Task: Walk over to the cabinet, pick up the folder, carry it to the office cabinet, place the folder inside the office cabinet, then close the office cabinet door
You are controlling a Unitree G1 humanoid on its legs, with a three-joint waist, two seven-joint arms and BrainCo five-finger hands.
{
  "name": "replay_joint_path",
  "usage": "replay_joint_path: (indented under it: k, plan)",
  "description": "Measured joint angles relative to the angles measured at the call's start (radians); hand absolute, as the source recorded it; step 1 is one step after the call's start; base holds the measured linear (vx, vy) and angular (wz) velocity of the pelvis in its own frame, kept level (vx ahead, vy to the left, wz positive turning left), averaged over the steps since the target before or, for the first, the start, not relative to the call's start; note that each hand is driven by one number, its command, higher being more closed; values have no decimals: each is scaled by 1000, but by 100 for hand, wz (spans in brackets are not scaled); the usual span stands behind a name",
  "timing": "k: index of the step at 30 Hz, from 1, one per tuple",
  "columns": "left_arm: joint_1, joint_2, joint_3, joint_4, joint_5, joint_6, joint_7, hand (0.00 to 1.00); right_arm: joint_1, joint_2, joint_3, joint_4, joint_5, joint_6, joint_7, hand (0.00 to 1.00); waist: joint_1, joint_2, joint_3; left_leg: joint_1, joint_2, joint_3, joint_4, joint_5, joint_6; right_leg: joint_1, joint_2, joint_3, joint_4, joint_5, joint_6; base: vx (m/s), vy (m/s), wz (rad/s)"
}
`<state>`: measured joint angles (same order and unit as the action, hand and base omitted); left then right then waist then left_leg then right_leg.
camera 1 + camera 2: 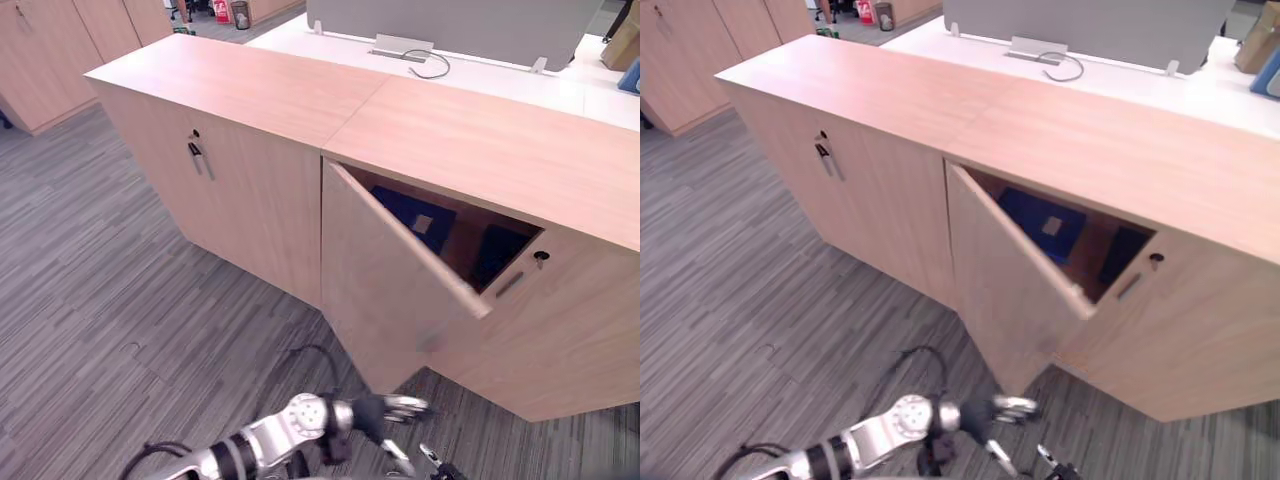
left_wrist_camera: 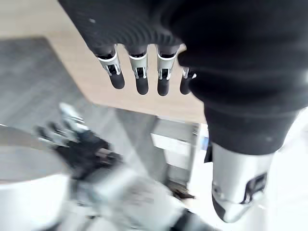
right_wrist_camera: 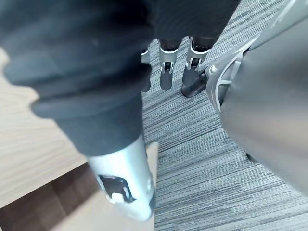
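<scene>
The office cabinet [image 1: 480, 140] is low and of pale wood, with a flat top. Its door [image 1: 390, 290] stands partly open, hinged at its left edge and swung outward. Through the gap a blue folder [image 1: 405, 212] with a pale label [image 1: 423, 223] shows in the dark interior.

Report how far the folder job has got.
Done: the dark blue folder lies inside the light wooden office cabinet, visible past its half-open wooden door. In hand: nothing is held; the left hand hangs low in front of the door with fingers straight, and the right hand is open too. Left: the door needs pushing shut.
</scene>
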<state>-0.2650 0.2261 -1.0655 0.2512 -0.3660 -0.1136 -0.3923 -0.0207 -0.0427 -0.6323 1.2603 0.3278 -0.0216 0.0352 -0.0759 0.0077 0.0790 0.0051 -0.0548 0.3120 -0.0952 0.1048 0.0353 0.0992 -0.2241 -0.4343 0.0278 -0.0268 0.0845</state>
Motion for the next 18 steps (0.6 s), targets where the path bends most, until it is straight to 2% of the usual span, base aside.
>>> replay_joint_path:
  k: [3,7,11,13,14,16,17,18]
  plan:
    - [-35,3,10,-21,-87,-24,-4,0,-14,0,82,1,-14,-2,1,0,-4,1,0,12,18,0,0,5,-4,16,19,0,-11,-1,-1,-20,-104,-4]
    - [-14,8,32,4,-119,-25,7,0,-23,-2,171,0,-39,-4,2,0,-14,1,0,13,38,0,0,10,-13,23,41,-1,-26,-3,-4,-22,-108,-3]
    - [79,-45,200,130,-141,-29,32,0,-19,-2,234,-2,-40,-11,1,0,-18,-1,1,14,60,11,1,10,-22,26,62,4,-39,-2,-2,-14,-75,-7]
    - [118,-77,361,255,-130,-45,97,0,-4,1,243,-10,-38,-19,4,0,-15,-5,3,13,78,29,12,5,-33,21,78,24,-41,-4,-5,-11,-66,-21]
    - [126,-79,401,283,-127,-48,108,0,-4,2,243,-10,-38,-19,4,0,-13,-9,6,12,85,36,26,-2,-40,21,82,33,-41,-5,-7,-13,-79,-39]
    - [166,-51,539,375,-92,-52,148,0,-3,6,243,-10,-35,-19,4,0,5,-25,15,-26,140,79,183,-88,-62,21,95,85,-38,-10,-14,-11,-104,-65]
    - [181,-44,579,393,-88,-51,153,0,-3,5,241,-11,-36,-20,5,0,13,-26,16,-43,162,87,242,-117,-65,20,104,100,-39,-10,-18,11,-137,-75]
    - [210,-38,662,428,-80,-51,162,0,-3,-3,241,-11,-35,-20,5,0,16,-25,15,-81,206,80,353,-163,-67,18,124,125,-38,-12,-25,27,-174,-69]
